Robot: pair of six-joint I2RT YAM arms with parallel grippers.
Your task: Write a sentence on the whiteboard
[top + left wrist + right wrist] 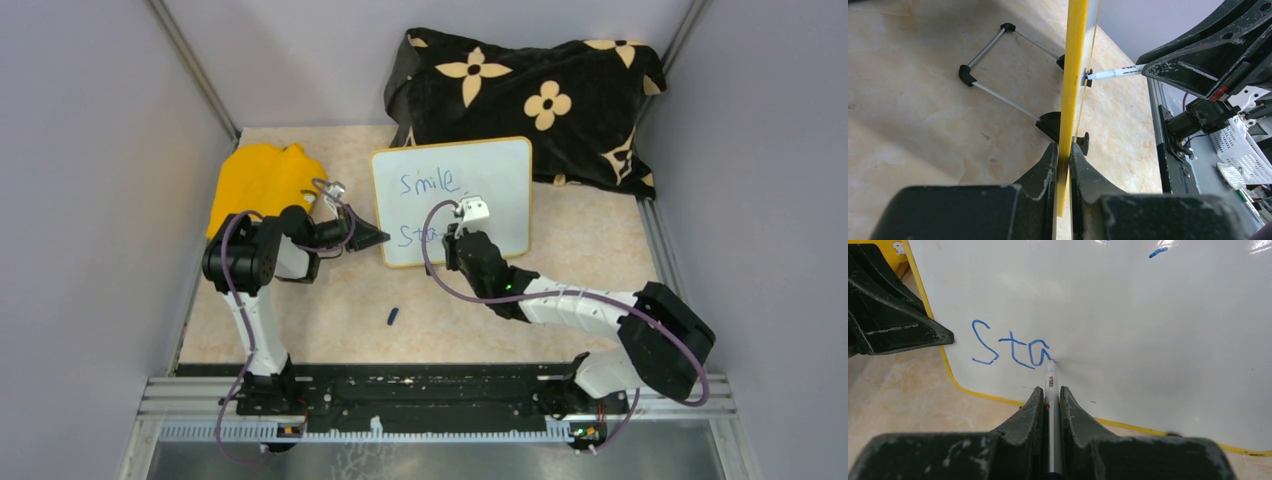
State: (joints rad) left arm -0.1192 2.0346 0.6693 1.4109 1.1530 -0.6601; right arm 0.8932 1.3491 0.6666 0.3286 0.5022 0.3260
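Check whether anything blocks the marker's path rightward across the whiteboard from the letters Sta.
Nothing visible does. The marker, in the right gripper, touches the whiteboard at the a of Sta, and the board right of it is bare white. The left gripper clamps the board's left edge, clear of that path.
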